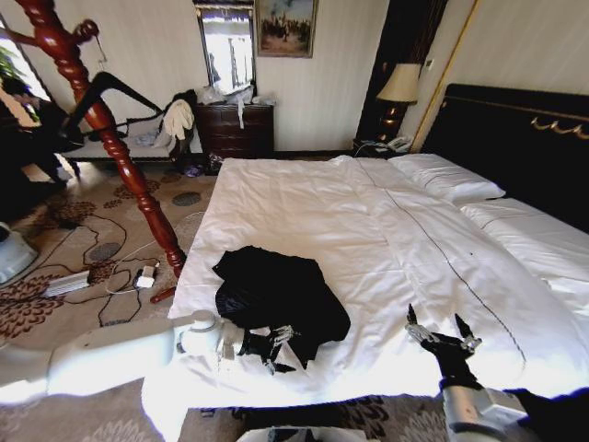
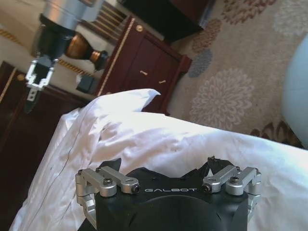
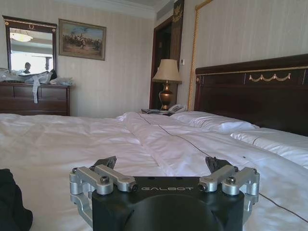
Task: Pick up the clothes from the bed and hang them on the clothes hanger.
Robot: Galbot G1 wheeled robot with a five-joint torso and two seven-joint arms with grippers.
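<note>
Clothes (image 1: pixel 281 293) on bed (image 1: pixel 368 221) near front edge, coat stand (image 1: pixel 110 138) to bed's left.

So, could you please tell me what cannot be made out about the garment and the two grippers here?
- Left gripper: in the head view its dark fingers merge with the black clothes, though it is open and grips nothing.
- Clothes: sleeves and buttons are lost in the crumpled heap on the bed.
- Right gripper: fingers spread above the sheet; they do not touch it.
</note>
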